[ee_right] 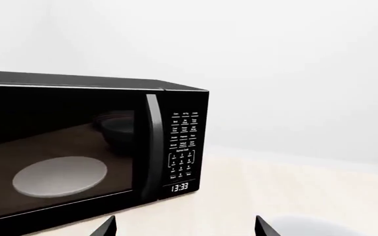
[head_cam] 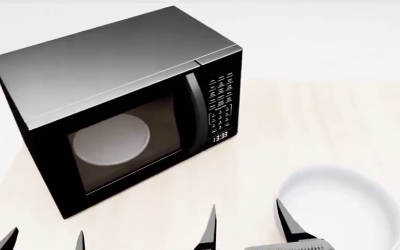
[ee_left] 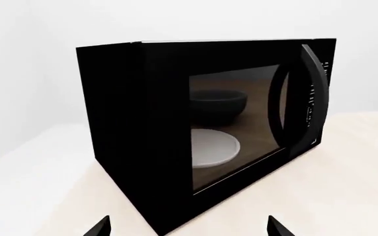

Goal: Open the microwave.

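With both sets of jaws open and empty, I see the shut microwave (head_cam: pixel 116 99) at ten o'clock on the bench (head_cam: pixel 339 125), and my right gripper (head_cam: pixel 245 229) could clip the bowl (head_cam: pixel 346 208) reaching for the handle (head_cam: pixel 194 112).

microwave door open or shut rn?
Shut. The microwave door sits flush with the keypad panel, no gap at the handle. The turntable shows only through the glass. Neither pincer touches it.

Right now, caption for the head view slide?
Closed microwave on table, white bowl at right, both open grippers clear of the handle.
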`<state>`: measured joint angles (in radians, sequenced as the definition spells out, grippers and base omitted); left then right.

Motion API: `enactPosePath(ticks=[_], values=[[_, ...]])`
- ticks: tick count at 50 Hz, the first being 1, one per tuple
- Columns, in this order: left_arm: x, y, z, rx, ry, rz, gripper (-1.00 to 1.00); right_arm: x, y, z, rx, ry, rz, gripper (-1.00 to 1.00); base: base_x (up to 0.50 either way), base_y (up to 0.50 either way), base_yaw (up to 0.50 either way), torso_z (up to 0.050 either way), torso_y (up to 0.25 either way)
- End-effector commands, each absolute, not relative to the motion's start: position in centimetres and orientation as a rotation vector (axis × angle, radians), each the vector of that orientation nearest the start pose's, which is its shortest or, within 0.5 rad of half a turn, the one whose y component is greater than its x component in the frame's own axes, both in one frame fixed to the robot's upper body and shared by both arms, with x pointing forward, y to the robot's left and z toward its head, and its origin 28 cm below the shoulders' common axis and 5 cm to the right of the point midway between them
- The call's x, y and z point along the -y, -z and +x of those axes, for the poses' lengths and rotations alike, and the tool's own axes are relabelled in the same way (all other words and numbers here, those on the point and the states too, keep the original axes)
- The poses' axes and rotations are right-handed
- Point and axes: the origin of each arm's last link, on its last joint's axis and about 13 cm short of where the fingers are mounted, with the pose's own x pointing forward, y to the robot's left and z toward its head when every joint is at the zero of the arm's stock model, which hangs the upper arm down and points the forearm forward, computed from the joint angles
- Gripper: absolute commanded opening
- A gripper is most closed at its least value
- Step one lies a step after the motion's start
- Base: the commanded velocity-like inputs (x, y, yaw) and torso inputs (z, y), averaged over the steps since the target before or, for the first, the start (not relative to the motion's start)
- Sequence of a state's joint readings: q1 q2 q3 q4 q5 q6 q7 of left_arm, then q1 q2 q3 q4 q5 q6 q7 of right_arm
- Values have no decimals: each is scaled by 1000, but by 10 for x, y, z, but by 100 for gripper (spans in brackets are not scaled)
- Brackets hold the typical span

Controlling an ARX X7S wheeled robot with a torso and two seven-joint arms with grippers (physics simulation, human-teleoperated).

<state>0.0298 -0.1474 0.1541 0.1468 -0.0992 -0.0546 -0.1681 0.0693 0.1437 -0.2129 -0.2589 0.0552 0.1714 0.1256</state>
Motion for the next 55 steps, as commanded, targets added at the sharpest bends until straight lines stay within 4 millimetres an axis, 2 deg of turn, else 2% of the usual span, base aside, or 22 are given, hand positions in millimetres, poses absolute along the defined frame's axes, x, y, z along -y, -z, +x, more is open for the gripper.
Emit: enactPosePath(ticks=[1, 11, 29, 43, 51, 55], values=[[-205, -32, 203, 43, -4, 42, 100, 82, -68, 222, 140, -108, -76, 100, 469, 358, 0, 0, 0], [-204, -30, 203, 44, 1, 48, 100, 80, -70, 224, 142, -108, -74, 100, 332, 241, 0, 0, -16], [-204, -30, 204, 42, -2, 42, 100, 80, -74, 224, 155, -122, -75, 100, 0, 0, 0, 2, -250], [-203, -33, 205, 42, 3, 34, 100, 72, -109, 239, 185, -184, -68, 100, 0, 0, 0, 0, -30], [-204, -32, 206, 31, 0, 22, 100, 67, -129, 260, 189, -219, -70, 100, 0, 0, 0, 0, 0], [-205, -32, 206, 30, -1, 19, 100, 65, -132, 268, 184, -225, -78, 100, 0, 0, 0, 0, 0]])
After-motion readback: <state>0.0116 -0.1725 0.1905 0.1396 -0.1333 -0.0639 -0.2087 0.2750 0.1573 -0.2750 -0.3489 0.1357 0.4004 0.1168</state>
